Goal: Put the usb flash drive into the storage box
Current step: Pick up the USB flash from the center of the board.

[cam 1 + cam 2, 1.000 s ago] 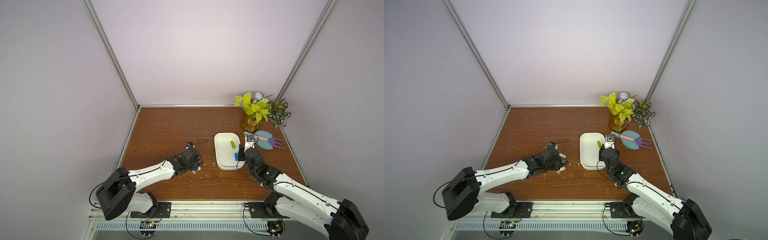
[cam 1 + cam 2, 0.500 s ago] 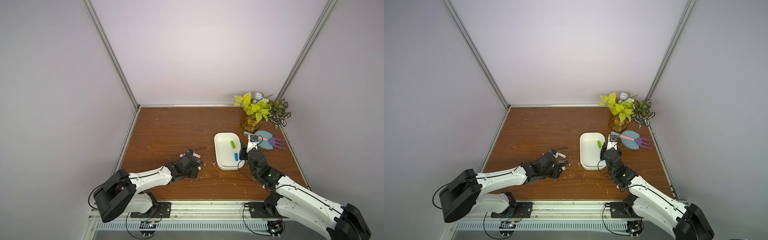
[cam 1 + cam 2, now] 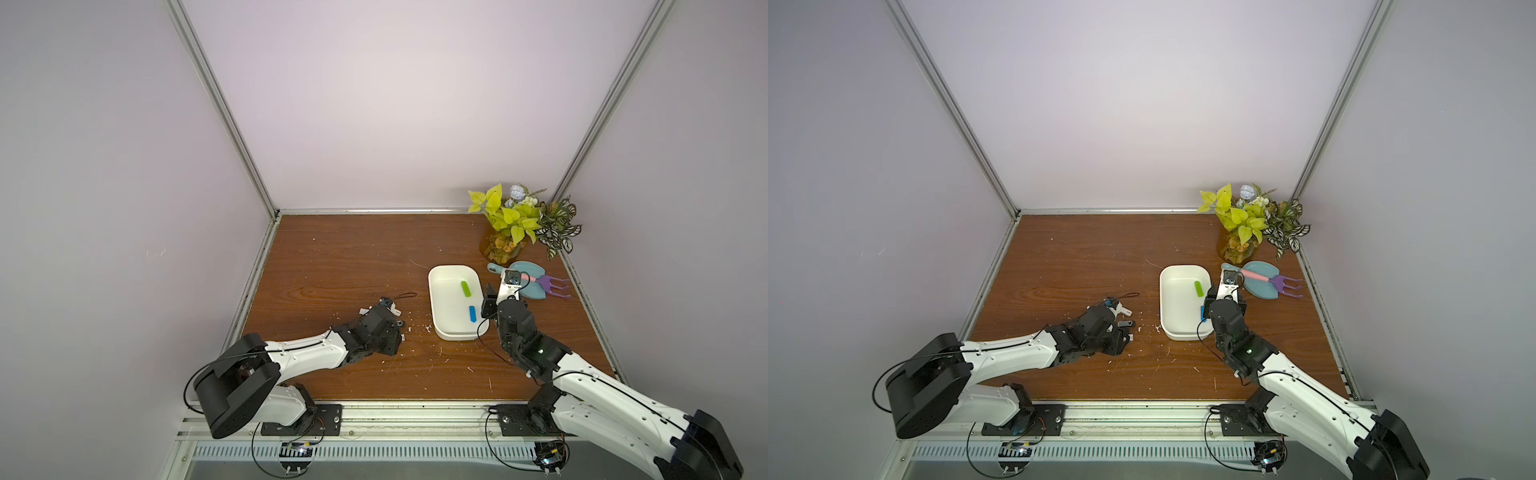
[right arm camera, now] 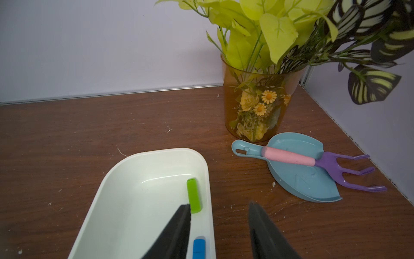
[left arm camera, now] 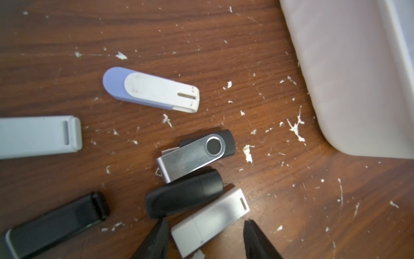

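The white storage box (image 3: pixel 432 307) (image 3: pixel 1162 309) lies right of the table's middle, with a green usb flash drive (image 3: pixel 465 288) (image 4: pixel 194 198) and a blue one (image 3: pixel 472 313) (image 4: pixel 199 247) inside. Several more drives lie on the wood left of the box. In the left wrist view my left gripper (image 5: pixel 206 222) (image 3: pixel 395 336) is open and low over them, its jaws either side of a white drive (image 5: pixel 210 219), not touching it. A black capped drive (image 5: pixel 183 197) and a metal swivel drive (image 5: pixel 195 154) lie just beyond. My right gripper (image 4: pixel 219 205) (image 3: pixel 494 297) is open and empty over the box's right rim (image 4: pixel 209 201).
Further drives lie nearby: a purple-and-white one (image 5: pixel 150 89), a white one (image 5: pixel 38 136) and a black one (image 5: pixel 56 224). Right of the box are a teal scoop (image 3: pixel 525 286) with a pink-handled purple fork (image 4: pixel 324 163), and an amber vase of plants (image 3: pixel 500 245). White crumbs dot the wood.
My left gripper has drawn back toward the table's front and now sits over the cluster of drives. My right gripper has shifted slightly right to the box's rim and opened a little.
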